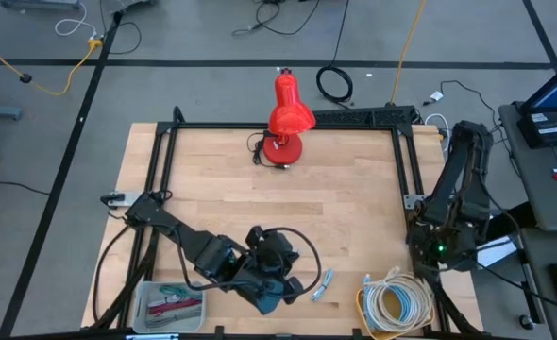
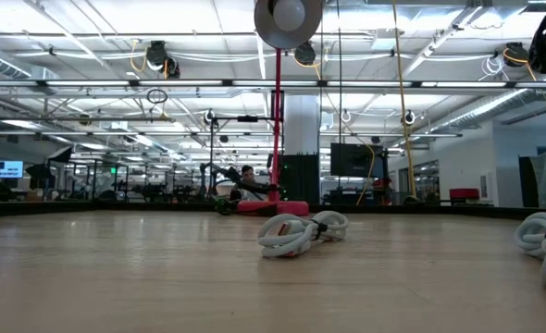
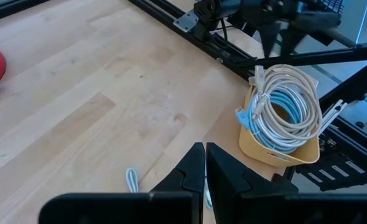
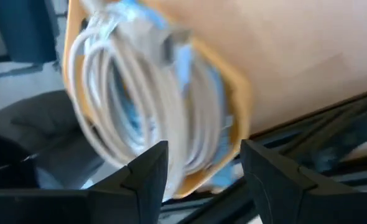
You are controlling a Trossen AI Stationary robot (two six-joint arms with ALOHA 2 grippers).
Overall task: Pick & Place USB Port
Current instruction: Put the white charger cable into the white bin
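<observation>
The USB cable (image 1: pixel 322 283), a small white bundle, lies on the wooden table near its near edge; it also shows in the low view (image 2: pixel 301 231) and the left wrist view (image 3: pixel 132 181). My left gripper (image 1: pixel 293 280) (image 3: pixel 205 163) hovers just left of the cable, fingers shut and holding nothing that I can see. My right gripper (image 4: pixel 205 168) is open at the table's right edge, folded under its arm (image 1: pixel 448 227), and faces the yellow bin (image 4: pixel 233 99) of coiled cables without touching it.
A yellow bin (image 1: pixel 396 304) (image 3: pixel 282 146) of white and blue coiled cables sits at the near right corner. A clear tray (image 1: pixel 170 304) with small items stands at the near left. A red desk lamp (image 1: pixel 288 118) stands at the far edge. Bare wood (image 1: pixel 260 203) lies between.
</observation>
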